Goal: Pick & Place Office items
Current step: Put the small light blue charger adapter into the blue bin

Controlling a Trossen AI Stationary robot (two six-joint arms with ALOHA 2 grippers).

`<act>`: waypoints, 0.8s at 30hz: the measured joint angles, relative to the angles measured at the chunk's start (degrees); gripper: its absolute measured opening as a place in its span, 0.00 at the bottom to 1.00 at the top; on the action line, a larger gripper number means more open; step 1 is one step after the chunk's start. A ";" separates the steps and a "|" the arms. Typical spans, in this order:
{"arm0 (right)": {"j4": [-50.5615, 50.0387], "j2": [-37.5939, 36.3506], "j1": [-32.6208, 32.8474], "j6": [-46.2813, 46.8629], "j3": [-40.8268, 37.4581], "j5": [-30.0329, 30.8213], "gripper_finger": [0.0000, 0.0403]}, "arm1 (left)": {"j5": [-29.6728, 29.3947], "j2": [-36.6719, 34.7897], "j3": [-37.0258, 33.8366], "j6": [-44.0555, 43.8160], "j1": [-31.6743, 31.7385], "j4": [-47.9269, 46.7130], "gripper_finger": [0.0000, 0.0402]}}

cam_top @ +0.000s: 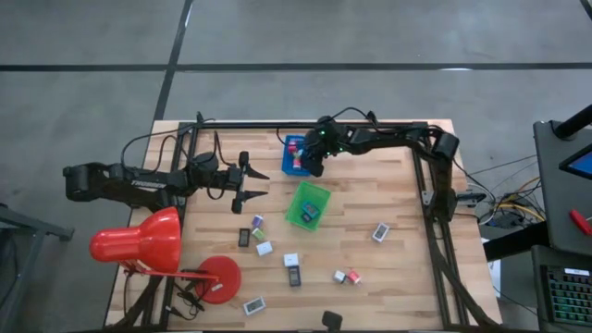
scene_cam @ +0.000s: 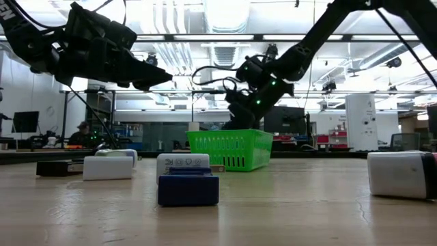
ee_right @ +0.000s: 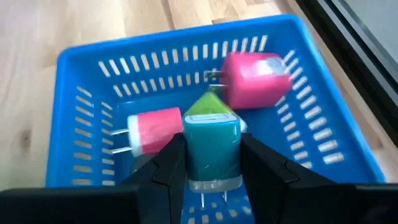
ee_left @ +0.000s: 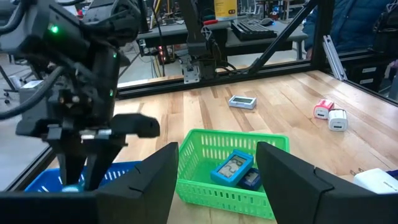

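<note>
Right gripper point(ee_right: 210, 163) is up over the blue tray point(ee_right: 93, 68) at the back of the tabletop point(cam_top: 388, 194), jaws clamped on a teal plug cube point(ee_right: 211, 149), prongs pointing down, hanging just above the tray's floor. Under it in that tray: a pink plug point(ee_right: 152, 130) lying on its side, a second pink cube point(ee_right: 255, 79) toward the far corner, and a green piece point(ee_right: 209, 104) poking out behind the teal one.

Over on the left, the left gripper point(cam_top: 257, 183) hovers above bare wood, jaws spread wide and holding nothing, pointed toward the green tray point(cam_top: 298, 211). That green tray sits mid-table, just in front of the blue one, with a blue-faced flat piece point(ee_left: 231, 167) and a darker one point(ee_left: 250, 180) inside.

Plenty of office items lie loose on the boards: a flat rectangle point(cam_top: 380, 232) out to the right, a white and pink-red pair point(cam_top: 347, 277) near the front, a dark flat one point(cam_top: 294, 276) with a white cube point(cam_top: 290, 260) beside it, and a small cluster point(cam_top: 258, 233) by the red desk lamp point(cam_top: 139, 242).
</note>
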 joint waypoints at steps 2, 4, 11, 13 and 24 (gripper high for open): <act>0.12 1.23 0.02 -0.03 1.25 -0.02 0.29 | 0.01 0.00 0.00 0.00 -0.02 -0.02 0.54; 0.02 1.98 0.02 0.37 2.29 0.03 0.29 | 0.00 0.00 -0.01 0.00 -0.01 -0.15 0.54; -1.68 1.73 -0.16 1.92 4.18 0.48 0.29 | 0.00 0.00 -0.01 0.00 0.00 -0.67 0.54; -2.74 1.69 -0.16 2.26 4.48 0.50 0.32 | 0.00 -0.01 -0.01 0.15 0.00 -0.67 0.54; -3.14 1.64 0.01 3.19 3.97 1.49 0.62 | 0.00 -0.02 -0.01 0.20 -0.02 -0.85 0.54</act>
